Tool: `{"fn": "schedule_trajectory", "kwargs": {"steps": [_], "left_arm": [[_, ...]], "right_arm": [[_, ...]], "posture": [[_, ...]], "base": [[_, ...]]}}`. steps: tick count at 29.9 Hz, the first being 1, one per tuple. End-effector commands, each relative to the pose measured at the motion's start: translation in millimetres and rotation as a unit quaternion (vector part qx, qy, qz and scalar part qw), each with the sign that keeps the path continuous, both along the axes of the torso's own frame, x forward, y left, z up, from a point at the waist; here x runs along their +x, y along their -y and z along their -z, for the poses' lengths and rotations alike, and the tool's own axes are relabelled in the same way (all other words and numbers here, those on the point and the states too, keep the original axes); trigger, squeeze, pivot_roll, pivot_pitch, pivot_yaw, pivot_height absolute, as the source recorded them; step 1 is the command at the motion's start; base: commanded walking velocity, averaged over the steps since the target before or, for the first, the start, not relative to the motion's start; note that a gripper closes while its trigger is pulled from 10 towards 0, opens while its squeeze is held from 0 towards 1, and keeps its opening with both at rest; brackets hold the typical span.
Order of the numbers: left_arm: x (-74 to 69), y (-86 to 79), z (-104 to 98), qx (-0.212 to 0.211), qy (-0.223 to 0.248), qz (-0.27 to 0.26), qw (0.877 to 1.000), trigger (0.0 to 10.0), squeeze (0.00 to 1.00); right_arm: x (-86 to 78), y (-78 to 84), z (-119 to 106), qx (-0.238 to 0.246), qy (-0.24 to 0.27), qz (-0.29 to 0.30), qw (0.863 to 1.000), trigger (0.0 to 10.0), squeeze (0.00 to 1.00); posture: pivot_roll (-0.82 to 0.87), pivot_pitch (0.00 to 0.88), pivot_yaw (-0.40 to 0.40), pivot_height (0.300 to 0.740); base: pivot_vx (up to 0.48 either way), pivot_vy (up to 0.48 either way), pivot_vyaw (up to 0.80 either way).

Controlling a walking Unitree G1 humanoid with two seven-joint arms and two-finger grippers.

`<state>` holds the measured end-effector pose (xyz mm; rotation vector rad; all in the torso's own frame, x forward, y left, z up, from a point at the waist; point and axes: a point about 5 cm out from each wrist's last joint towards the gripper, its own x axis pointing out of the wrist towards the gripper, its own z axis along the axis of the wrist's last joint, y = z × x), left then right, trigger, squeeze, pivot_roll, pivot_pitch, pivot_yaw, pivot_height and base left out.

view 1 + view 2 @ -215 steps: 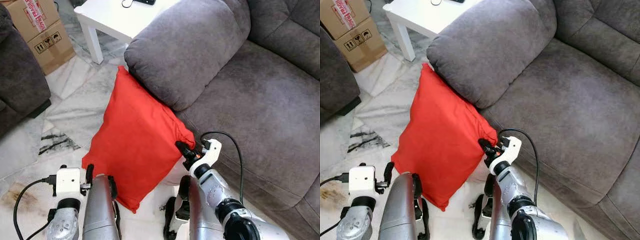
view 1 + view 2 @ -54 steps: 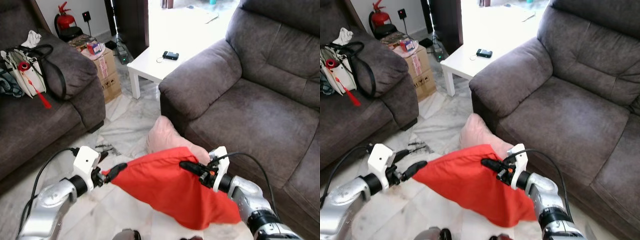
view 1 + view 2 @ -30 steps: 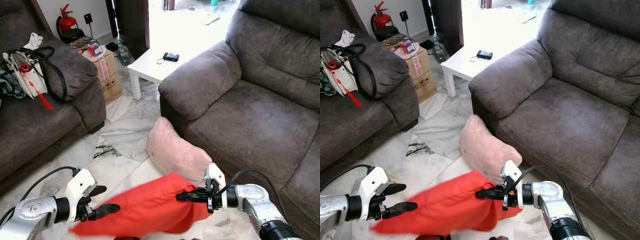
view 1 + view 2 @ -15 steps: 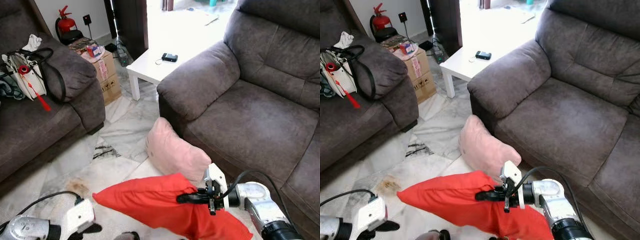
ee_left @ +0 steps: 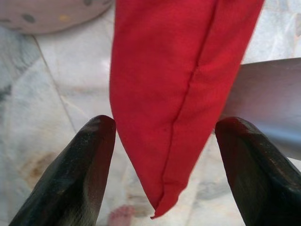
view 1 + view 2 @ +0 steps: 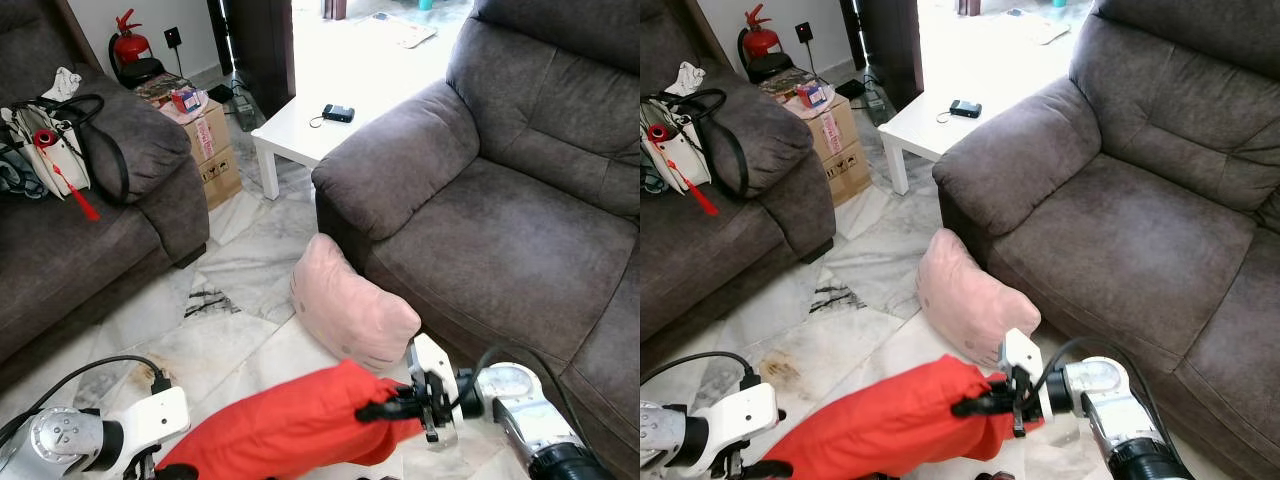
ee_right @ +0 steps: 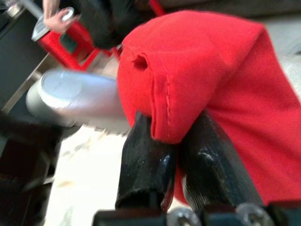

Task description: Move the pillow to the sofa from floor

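From the left eye view, the red pillow (image 6: 290, 430) hung low over the marble floor (image 6: 200, 340), sagging from its high end at the right claw (image 6: 372, 410) down toward the left arm's wrist at the bottom edge. Half a second earlier the cushion had been stretched out flatter and higher; now its left end had dropped and the whole thing drooped. Less than two seconds back both claws had held it spread between them, so the lift looked to have lost its left-hand support. The pillow was still well short of the sofa (image 6: 520, 230), and a pink pillow (image 6: 350, 305) lay on the floor against the sofa's front.

The right eye view showed the same: the right claw pinched a bunched corner of the red fabric, and the cushion trailed away to the robot's left.

In the left wrist view, the left claw (image 5: 164, 141) stood spread wide, its two black fingers (image 5: 75, 165) on either side of the pillow's hanging corner with floor showing in the gaps, gripping nothing.

In the right wrist view, the right claw's fingers were pressed together on a folded seam of the red cloth. By my judgement that single pinch carried all the weight, and a re-grip on the left seemed needed.
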<state>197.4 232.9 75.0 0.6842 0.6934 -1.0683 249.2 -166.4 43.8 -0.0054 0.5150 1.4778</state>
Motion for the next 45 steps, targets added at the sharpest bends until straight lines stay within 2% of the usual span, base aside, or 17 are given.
{"fn": "schedule_trajectory", "kwargs": {"steps": [1, 3, 8, 13, 19, 21, 24, 26, 29, 33, 41, 45], "left_arm": [[-0.3, -6.2, 1.9, 0.026, 0.006, 0.007, 1.000, 10.0, 0.00], [-1.1, -8.0, 4.5, 0.037, 0.007, 0.015, 0.999, 10.0, 0.00], [-6.8, -4.1, 10.6, 0.026, -0.005, 0.024, 0.999, 10.0, 0.00], [-19.9, -8.1, 20.2, 0.047, -0.035, 0.052, 0.997, 10.0, 0.00], [-17.7, -12.3, 22.7, 0.074, -0.026, 0.066, 0.995, 10.0, 0.00], [-17.1, -12.2, 22.9, 0.074, -0.023, 0.066, 0.995, 10.0, 0.00], [-8.4, -9.7, 19.1, 0.068, 0.011, 0.060, 0.996, 10.0, 0.00], [-6.7, -9.6, 18.3, 0.068, 0.018, 0.060, 0.996, 10.0, 0.00], [-4.3, -9.6, 17.3, 0.070, 0.028, 0.063, 0.995, 10.0, 0.00], [-4.7, -9.6, 18.6, 0.067, 0.024, 0.063, 0.995, 10.0, 0.00], [-15.1, -10.2, 32.6, 0.068, -0.004, 0.061, 0.996, 10.0, 0.00], [-15.3, -12.9, 40.9, 0.082, 0.007, 0.053, 0.995, 10.0, 0.00]], "right_arm": [[3.6, -7.9, -14.9, 0.021, 0.039, -0.042, 0.998, 10.0, 0.00], [3.9, -7.8, -16.2, 0.021, 0.040, -0.044, 0.998, 10.0, 0.00], [5.5, -12.2, -20.6, 0.034, 0.048, -0.047, 0.997, 10.0, 0.00], [4.5, -17.0, -24.7, 0.045, 0.054, -0.057, 0.996, 10.0, 0.00], [5.4, -16.6, -29.5, 0.050, 0.061, -0.063, 0.995, 10.0, 0.00], [5.6, -16.2, -31.2, 0.052, 0.063, -0.063, 0.995, 10.0, 0.00], [5.4, -14.6, -32.4, 0.052, 0.065, -0.066, 0.994, 10.0, 0.00], [4.9, -14.7, -33.3, 0.058, 0.065, -0.067, 0.994, 10.0, 0.00], [5.4, -16.1, -39.0, 0.082, 0.068, -0.063, 0.992, 10.0, 0.00], [5.9, -17.3, -43.5, 0.095, 0.072, -0.063, 0.991, 10.0, 0.00], [10.7, -21.5, -58.1, 0.122, 0.092, -0.065, 0.986, 10.0, 0.00], [12.2, -23.7, -64.7, 0.132, 0.101, -0.066, 0.984, 10.0, 0.00]], "posture": [[0.19, 0.161, -0.003, 0.740], [0.19, 0.161, -0.003, 0.740], [0.19, 0.160, -0.001, 0.740], [0.19, 0.160, 0.000, 0.740], [0.19, 0.158, 0.001, 0.740], [0.19, 0.159, 0.001, 0.740], [0.19, 0.158, -0.001, 0.740], [0.19, 0.158, -0.001, 0.740], [0.19, 0.159, -0.001, 0.740], [0.19, 0.158, -0.001, 0.740], [0.19, 0.157, -0.001, 0.740], [0.19, 0.157, -0.001, 0.740]], "base": [[0.000, 0.000, 0.00], [0.000, 0.000, 0.00], [0.000, 0.000, 0.00], [0.000, 0.000, 0.00], [0.000, 0.000, 0.00], [0.000, 0.000, 0.00], [0.000, 0.000, 0.00], [0.000, 0.000, 0.00], [0.000, 0.000, 0.00], [0.000, 0.000, 0.00], [0.000, 0.000, 0.00], [0.000, 0.000, 0.00]]}}
